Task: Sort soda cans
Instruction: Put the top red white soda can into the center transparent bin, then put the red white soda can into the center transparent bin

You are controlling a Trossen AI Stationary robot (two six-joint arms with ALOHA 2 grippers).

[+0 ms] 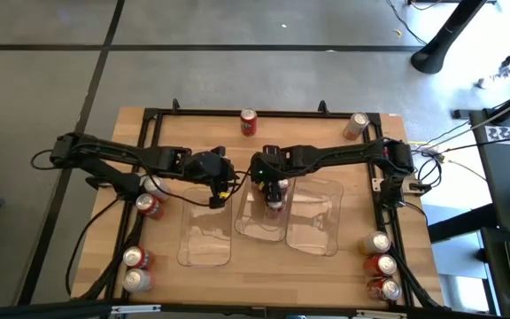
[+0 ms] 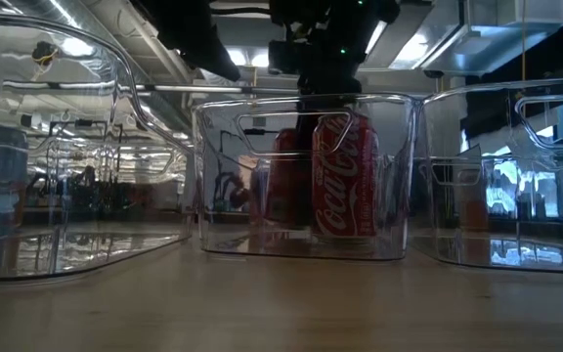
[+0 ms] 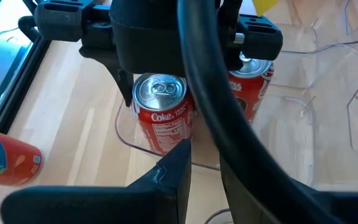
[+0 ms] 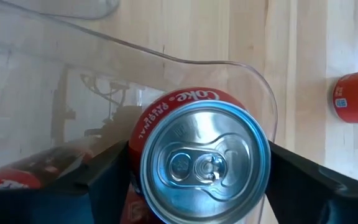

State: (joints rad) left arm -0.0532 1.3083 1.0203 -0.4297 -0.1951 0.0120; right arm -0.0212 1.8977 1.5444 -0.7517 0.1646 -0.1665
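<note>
Three clear trays lie side by side mid-table. In the middle tray (image 1: 259, 221) my right gripper (image 1: 274, 190) is part open around an upright red soda can (image 4: 197, 162), which shows in the low view as the can (image 2: 345, 176). A second red can (image 2: 283, 181) stands behind it in the same tray. My left gripper (image 1: 220, 184) hovers over the table just left of that tray. Its fingers (image 3: 173, 174) are almost together with nothing between them. My right gripper has the red can between its two fingers (image 4: 104, 171), on opposite sides of the body just under the top rim (image 4: 137, 134). The fingers slant down from above near the middle of the table. The can is upright, its base at the floor of the middle tray.
The left tray (image 1: 206, 230) and right tray (image 1: 315, 221) flank the middle one. Loose cans stand at the table's left (image 1: 149, 206) (image 1: 135, 268), at the near right (image 1: 377, 264), and along the far edge (image 1: 248, 121) (image 1: 355, 125).
</note>
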